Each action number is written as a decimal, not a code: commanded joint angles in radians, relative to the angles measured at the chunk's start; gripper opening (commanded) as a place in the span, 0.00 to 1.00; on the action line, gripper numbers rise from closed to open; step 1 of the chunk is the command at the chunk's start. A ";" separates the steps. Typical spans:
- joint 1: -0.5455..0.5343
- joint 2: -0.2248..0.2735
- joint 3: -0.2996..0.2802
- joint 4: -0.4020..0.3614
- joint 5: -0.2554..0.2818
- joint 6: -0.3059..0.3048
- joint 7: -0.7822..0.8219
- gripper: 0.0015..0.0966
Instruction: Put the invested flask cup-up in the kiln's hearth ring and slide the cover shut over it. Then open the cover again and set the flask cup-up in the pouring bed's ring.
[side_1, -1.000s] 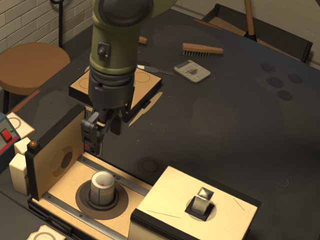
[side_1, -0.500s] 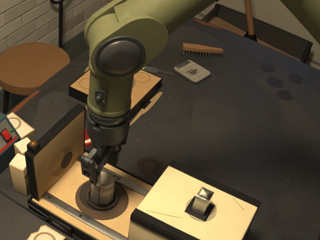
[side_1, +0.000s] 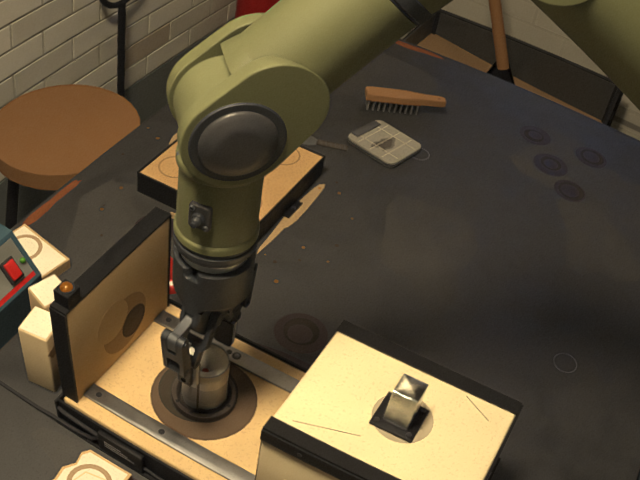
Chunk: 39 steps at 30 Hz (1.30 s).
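Observation:
The pale cylindrical flask stands upright in the kiln's dark hearth ring, with my gripper lowered around its upper part. The gripper is open and holds nothing; the flask's top and its cup are mostly hidden behind the fingers. The kiln's cover, a cream slab with a metal knob, sits slid off to the right of the hearth, leaving the flask uncovered. The pouring bed lies behind my arm, largely hidden by it, so its ring cannot be made out.
The kiln's upright end wall stands just left of the gripper, and rails run along the hearth. A control box and cream blocks sit further left. A wire brush and a scale lie on the far table.

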 commanded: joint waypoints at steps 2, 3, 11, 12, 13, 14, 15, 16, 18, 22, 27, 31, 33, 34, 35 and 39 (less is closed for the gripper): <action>0.000 -0.002 0.000 -0.001 0.000 0.000 0.000 0.72; 0.000 -0.002 0.000 -0.001 0.000 0.000 0.000 0.72; -0.001 0.004 0.001 0.002 0.002 -0.009 -0.002 0.72; -0.001 0.006 0.002 0.003 0.002 -0.011 -0.002 0.72; -0.001 0.007 0.002 0.004 0.003 -0.013 -0.002 0.72; -0.001 0.009 0.003 0.004 0.003 -0.015 -0.003 0.72; -0.001 0.011 0.003 0.005 0.004 -0.018 -0.003 0.72; -0.001 0.012 0.004 0.006 0.004 -0.020 -0.004 0.72; -0.002 0.016 0.005 0.008 0.005 -0.025 -0.005 0.72; -0.003 0.023 0.006 0.010 0.007 -0.035 -0.006 0.72; -0.003 0.030 0.008 0.013 0.009 -0.045 -0.008 0.72; -0.004 0.032 0.009 0.014 0.010 -0.049 -0.009 0.72; -0.004 0.033 0.009 0.014 0.010 -0.049 -0.009 0.72; -0.004 0.033 0.009 0.014 0.010 -0.049 -0.009 0.72; -0.004 0.033 0.009 0.014 0.010 -0.049 -0.009 0.72; -0.004 0.033 0.009 0.014 0.010 -0.050 -0.009 0.72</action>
